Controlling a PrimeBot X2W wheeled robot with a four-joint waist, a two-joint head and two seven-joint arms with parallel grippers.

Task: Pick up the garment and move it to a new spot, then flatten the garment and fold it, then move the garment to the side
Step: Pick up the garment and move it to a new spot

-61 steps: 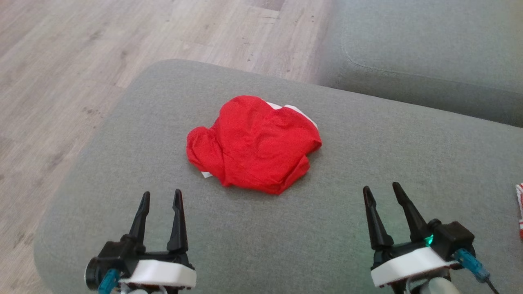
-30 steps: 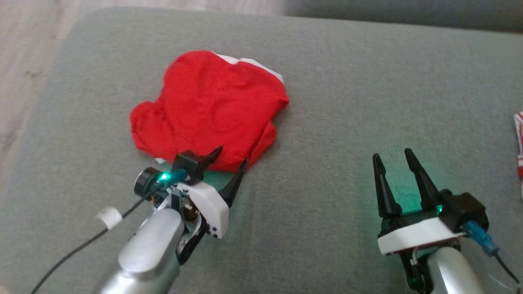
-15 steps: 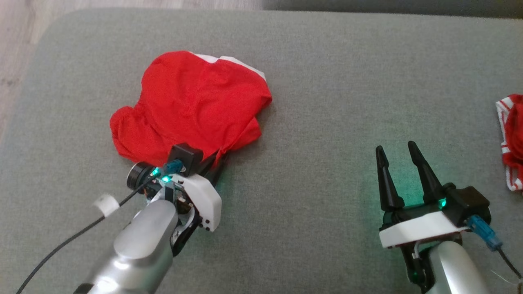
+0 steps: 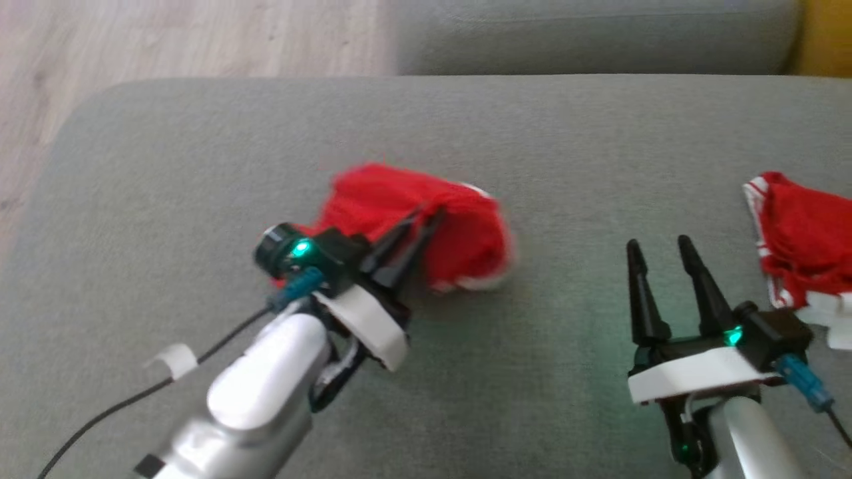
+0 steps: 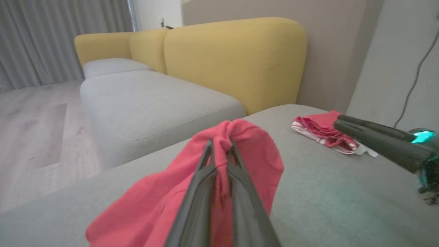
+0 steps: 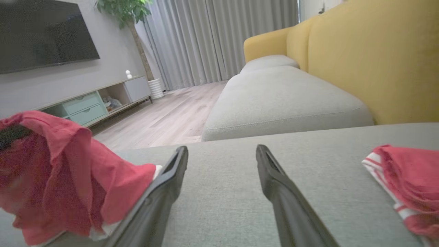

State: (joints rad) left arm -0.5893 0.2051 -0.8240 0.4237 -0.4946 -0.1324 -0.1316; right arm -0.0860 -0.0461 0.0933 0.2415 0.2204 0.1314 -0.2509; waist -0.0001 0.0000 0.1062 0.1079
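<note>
Grey cushion [image 4: 532, 399] lies bare nearest the robot; right gripper [image 4: 658, 243] hovers, fingers spread, holding nothing; left gripper [image 4: 429, 214] pinches the red garment [image 4: 466, 239], bunched mid-cushion; striped cloth [image 4: 799, 246] hugs the right edge; wood floor [image 4: 166, 33] beyond.

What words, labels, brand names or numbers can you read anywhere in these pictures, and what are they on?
None: no text can be read.
The red garment pinched in the left gripper is plain.
The striped red garment shows no print.
The television screen is dark.
The small white tag looks blank, though it is blurred.
</note>
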